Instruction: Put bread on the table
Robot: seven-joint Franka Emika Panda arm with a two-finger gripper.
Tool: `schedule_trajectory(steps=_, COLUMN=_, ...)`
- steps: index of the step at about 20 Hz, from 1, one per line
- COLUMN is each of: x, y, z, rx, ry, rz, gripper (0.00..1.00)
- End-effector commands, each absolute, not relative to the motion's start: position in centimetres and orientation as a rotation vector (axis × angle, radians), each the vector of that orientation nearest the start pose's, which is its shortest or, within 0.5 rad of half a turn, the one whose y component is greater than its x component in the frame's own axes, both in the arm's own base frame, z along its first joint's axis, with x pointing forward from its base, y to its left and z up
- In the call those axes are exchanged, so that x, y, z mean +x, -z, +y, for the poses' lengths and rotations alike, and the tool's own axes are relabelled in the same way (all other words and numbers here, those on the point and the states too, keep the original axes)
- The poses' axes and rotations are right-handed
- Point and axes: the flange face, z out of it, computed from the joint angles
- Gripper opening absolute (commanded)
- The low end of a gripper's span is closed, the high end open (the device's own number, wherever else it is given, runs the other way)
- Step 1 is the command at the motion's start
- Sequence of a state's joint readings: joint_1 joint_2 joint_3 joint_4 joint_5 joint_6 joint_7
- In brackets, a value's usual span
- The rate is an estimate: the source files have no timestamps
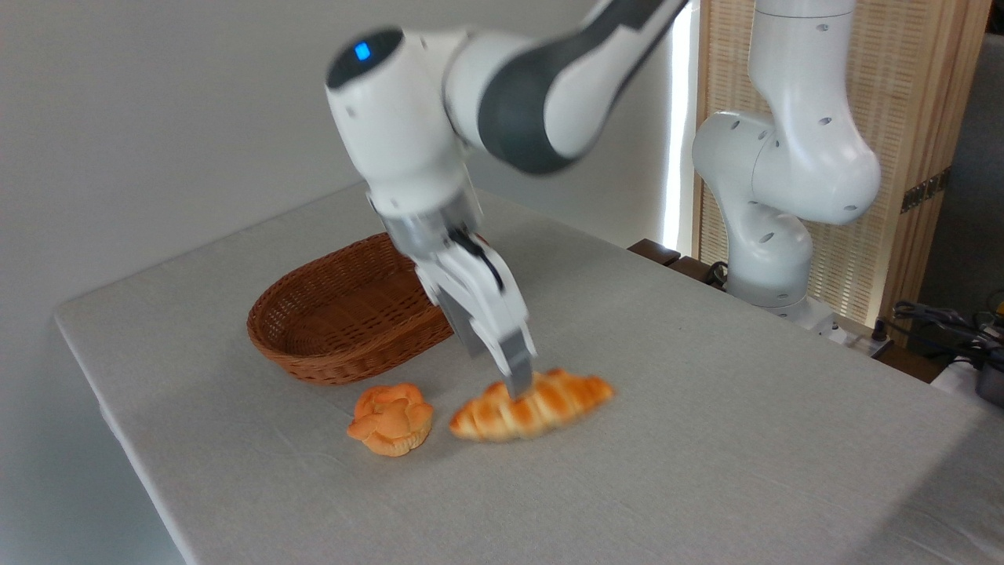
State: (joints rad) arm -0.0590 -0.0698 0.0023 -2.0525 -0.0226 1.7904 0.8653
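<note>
You see the bread [533, 408], a long braided loaf, golden-orange with paler creases and tapered ends, lying flat on the table [706, 408] near its front middle. It runs slantwise, its right end a little farther back than its left. The table is a wide grey-beige surface with a cloth-like texture and a rounded corner at left.
</note>
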Motion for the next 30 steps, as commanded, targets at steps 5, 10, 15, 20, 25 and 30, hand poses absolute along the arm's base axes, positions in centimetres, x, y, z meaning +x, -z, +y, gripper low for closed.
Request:
schedule_trajectory(steps=5, x=52.5, y=-51.0, z=-3.4, rx=-2.860, ry=-0.148, rz=1.485, gripper=1.00)
schedule_trajectory(steps=10, x=54.7, y=-59.1, z=-2.9, rx=-2.903, ry=0.171, rz=1.438, gripper=1.00)
schedule_trajectory(steps=15, x=55.2, y=-63.5, z=-2.5, rx=-2.893, ry=0.246, rz=1.400, gripper=1.00)
schedule_trajectory(steps=20, x=55.8, y=-64.0, z=-3.3, rx=-2.989, ry=0.147, rz=1.242, gripper=1.00)
schedule_trajectory(steps=25, x=55.8, y=-63.9, z=-2.8, rx=-2.933, ry=0.104, rz=1.228, gripper=1.00)
schedule_trajectory(steps=30, x=56.0, y=-63.2, z=-4.1, rx=-2.855, ry=0.034, rz=1.250, gripper=1.00)
